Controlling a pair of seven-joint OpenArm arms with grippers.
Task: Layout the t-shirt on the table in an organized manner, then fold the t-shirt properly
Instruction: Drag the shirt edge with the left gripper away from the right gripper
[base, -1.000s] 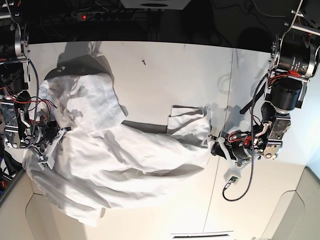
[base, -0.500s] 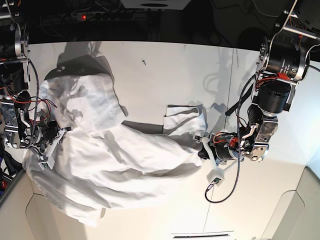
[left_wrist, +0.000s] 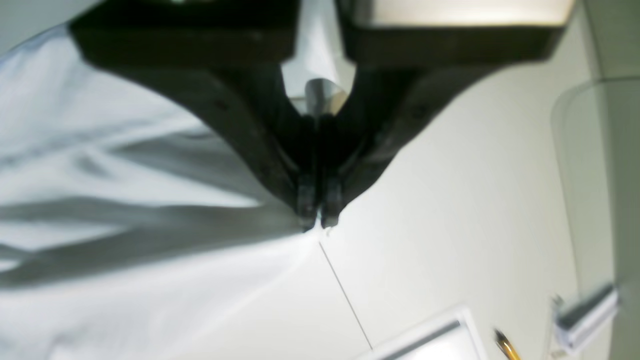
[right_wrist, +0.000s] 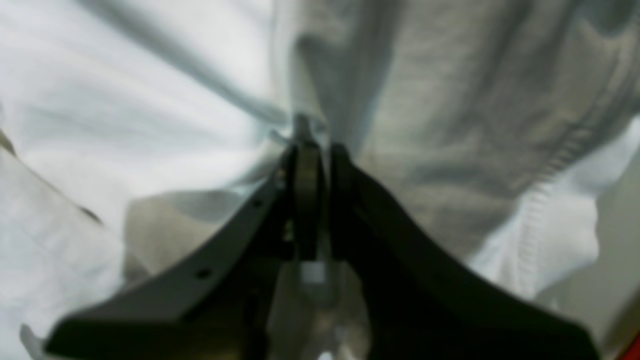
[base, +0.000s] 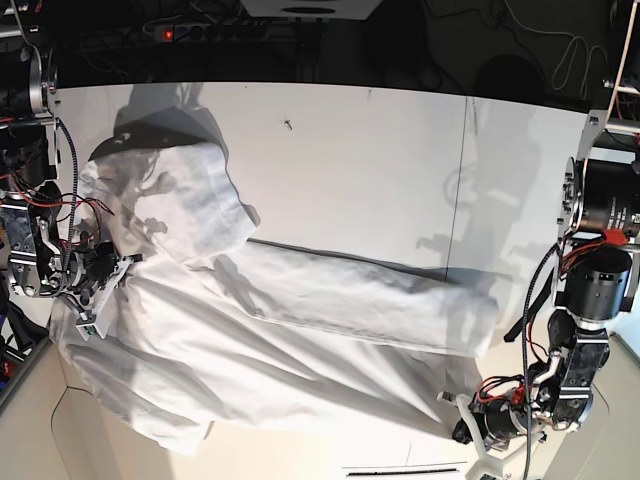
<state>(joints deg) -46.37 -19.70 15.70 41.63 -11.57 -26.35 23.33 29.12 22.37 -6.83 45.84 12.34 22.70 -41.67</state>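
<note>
The left gripper (left_wrist: 317, 220) is pinched tight on the very edge of the t-shirt (base: 250, 320), its two dark fingers (left_wrist: 306, 197) meeting with only a sliver of white cloth between them; in the base view it sits low at the lower right of the frame (base: 462, 432), close to the near edge of the tabletop (base: 380, 160). The right gripper (right_wrist: 312, 150) is nearly closed as well, with a bunch of the shirt's fabric caught between its fingers, and it stands at the left edge of the base view (base: 100, 275).

The shirt is plain white, thin and wrinkly, and lies stretched in a long band from the left side of the frame across to the lower right. Long diagonal creases run along it toward the left gripper, with grey shadows in the folds. Its bulkier part is heaped at the upper left, where a rounded flap lies folded over and throws a dark shadow on the tabletop behind it. In the right wrist view a ribbed hem shows at the right of the frame, though that picture is blurred.

A thin dark seam (base: 462, 190) crosses the tabletop at the right, and a small dark screw (base: 288, 124) lies on the bare surface at the top centre.
</note>
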